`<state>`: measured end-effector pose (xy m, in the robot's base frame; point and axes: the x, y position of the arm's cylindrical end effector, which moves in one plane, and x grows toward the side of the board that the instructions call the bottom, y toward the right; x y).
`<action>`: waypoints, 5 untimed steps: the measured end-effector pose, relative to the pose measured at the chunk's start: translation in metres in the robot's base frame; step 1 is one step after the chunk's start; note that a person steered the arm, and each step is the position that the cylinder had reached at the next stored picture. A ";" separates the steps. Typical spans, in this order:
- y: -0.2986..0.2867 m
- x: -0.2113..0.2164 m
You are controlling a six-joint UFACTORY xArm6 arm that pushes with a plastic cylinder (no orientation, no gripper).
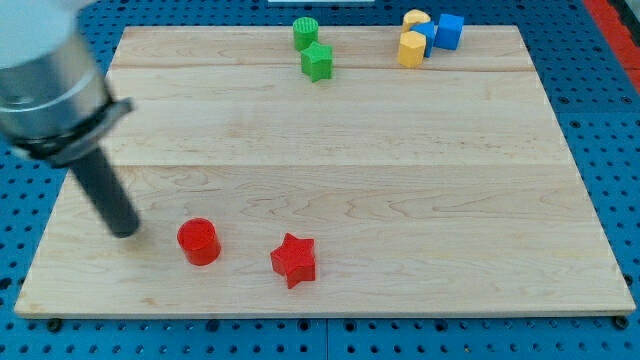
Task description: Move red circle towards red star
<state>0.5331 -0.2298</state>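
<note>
Red star (293,260) right of red circle (198,241); my tip (125,231) left.

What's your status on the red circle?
My tip just left of red circle, apart. Red star to its right, gap between. Path clear.

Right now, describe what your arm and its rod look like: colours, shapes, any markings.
My arm ends in a blurred grey cylindrical housing with a dark band at its base. From it runs a straight, dark, matte rod, round in section, down to my tip, which lies at the view's left of the red circle. No cables or markings show.
</note>
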 end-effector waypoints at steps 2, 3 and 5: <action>0.028 -0.003; 0.092 -0.004; 0.105 -0.004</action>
